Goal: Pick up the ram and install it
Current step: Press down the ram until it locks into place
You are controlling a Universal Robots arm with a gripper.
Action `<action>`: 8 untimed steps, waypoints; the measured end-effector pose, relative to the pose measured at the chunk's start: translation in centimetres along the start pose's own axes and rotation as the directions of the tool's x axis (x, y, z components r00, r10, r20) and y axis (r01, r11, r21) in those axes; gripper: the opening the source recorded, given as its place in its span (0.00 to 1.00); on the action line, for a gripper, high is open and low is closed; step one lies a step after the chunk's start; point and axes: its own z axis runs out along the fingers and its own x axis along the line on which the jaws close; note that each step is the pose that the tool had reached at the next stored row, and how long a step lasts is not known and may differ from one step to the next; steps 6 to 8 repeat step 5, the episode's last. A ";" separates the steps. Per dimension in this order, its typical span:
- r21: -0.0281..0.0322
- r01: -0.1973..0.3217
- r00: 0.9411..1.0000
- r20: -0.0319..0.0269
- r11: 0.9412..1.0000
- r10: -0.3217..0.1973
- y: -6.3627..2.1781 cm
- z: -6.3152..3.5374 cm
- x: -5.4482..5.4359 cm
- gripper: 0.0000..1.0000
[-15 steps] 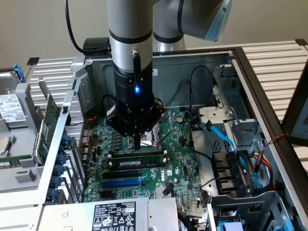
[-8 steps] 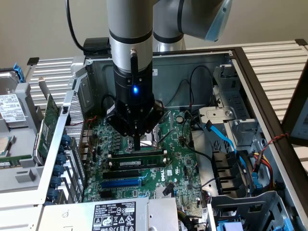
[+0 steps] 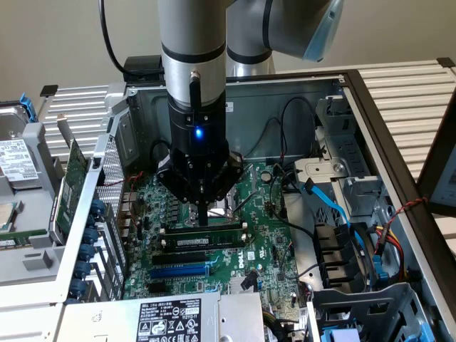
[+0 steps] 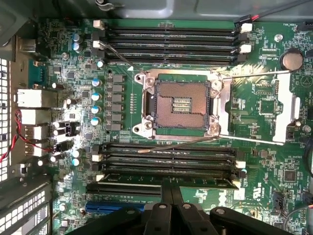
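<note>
Inside the open computer case, the clenched hand presses its fingertips onto the ram seated in a slot directly beneath.

Access from above open: case side off, motherboard exposed. Gripper, fingers together, occupies space directly over black memory slots. Blue slot just beside, unobstructed. Drive cage with blue cables crowds exterior view's right. Expansion card and perforated rear panel wall exterior view's left. Power supply blocks near edge. CPU socket area low, clear, crossed by thin retention levers.
</note>
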 end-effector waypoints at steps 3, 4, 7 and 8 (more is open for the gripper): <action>0.000 0.000 1.000 0.000 1.000 0.000 0.00 0.00 0.0 0.10; 0.000 0.000 1.000 0.000 1.000 0.000 0.00 0.00 0.0 0.10; 0.000 0.000 1.000 0.000 1.000 0.000 0.00 0.00 0.0 0.10; 0.000 0.000 1.000 0.000 1.000 0.000 0.00 0.00 0.0 0.10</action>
